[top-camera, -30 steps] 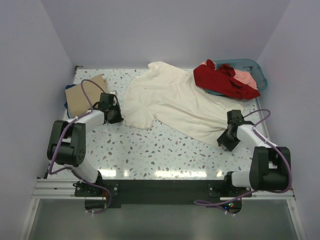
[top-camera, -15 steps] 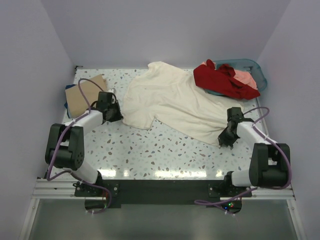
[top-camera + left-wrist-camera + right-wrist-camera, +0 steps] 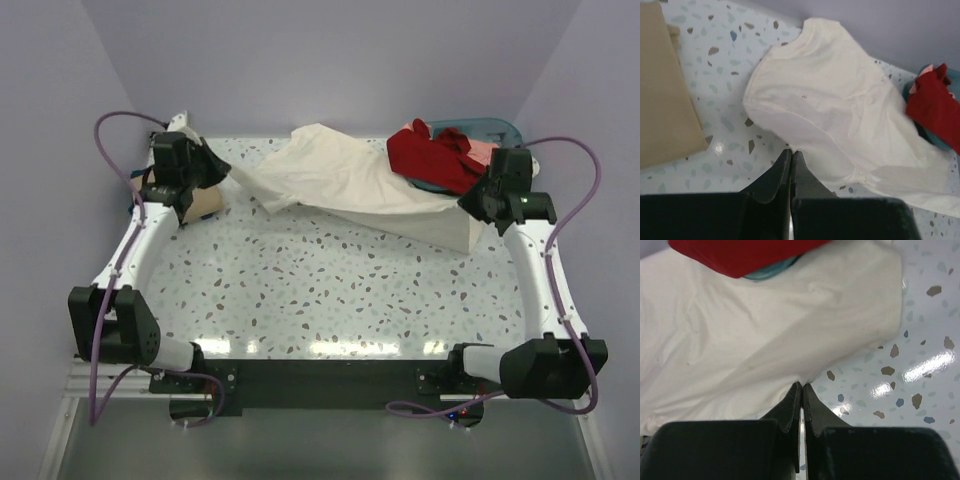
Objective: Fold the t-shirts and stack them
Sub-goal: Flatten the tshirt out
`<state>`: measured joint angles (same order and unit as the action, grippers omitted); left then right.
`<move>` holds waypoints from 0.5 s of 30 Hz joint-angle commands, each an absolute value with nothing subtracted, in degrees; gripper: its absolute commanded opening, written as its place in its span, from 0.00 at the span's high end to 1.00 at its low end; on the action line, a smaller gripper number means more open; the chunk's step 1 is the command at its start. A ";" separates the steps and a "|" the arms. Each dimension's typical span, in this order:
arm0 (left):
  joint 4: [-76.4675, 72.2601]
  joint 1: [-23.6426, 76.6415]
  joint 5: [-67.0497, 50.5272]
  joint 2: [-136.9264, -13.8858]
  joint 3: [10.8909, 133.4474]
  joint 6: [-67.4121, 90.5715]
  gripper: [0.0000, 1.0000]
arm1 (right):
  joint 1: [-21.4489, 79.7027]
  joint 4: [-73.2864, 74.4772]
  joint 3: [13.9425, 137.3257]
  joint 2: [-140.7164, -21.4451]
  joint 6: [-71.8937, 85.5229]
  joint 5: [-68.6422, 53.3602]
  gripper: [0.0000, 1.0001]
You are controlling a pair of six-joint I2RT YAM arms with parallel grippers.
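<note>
Currently my left gripper (image 3: pixel 790 157) and right gripper (image 3: pixel 801 390) pinch the large cream cloth t-shirt (image 3: pixel 340 175) taut beside the teal plastic basket (image 3: pixel 520 140); I fear those thin edge grips slipping if I pull harder

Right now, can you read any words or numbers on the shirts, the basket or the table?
There is no text to read anywhere in these views.
The cream t-shirt, red t-shirt and tan t-shirt are plain.
The teal basket and speckled table show no label, brand, number or sign.
</note>
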<state>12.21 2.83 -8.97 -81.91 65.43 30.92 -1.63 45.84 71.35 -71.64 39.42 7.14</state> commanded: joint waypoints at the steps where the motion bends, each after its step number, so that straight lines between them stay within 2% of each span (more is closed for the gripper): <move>1: 12.39 1.23 -8.70 -78.05 76.51 31.47 1.00 | -1.58 47.55 81.46 -68.82 34.37 9.58 1.00; 10: 16.87 0.00 -0.18 -71.29 96.83 28.04 1.00 | -1.49 42.55 99.48 -64.95 27.95 9.67 1.00; 15: 18.10 0.00 5.36 -67.95 103.70 25.58 1.00 | -1.49 40.78 109.41 -65.30 26.45 10.28 1.00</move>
<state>17.98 0.73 -0.58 -70.46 98.74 28.32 -1.43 44.31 103.70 -65.30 29.32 8.01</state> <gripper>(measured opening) 0.019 0.014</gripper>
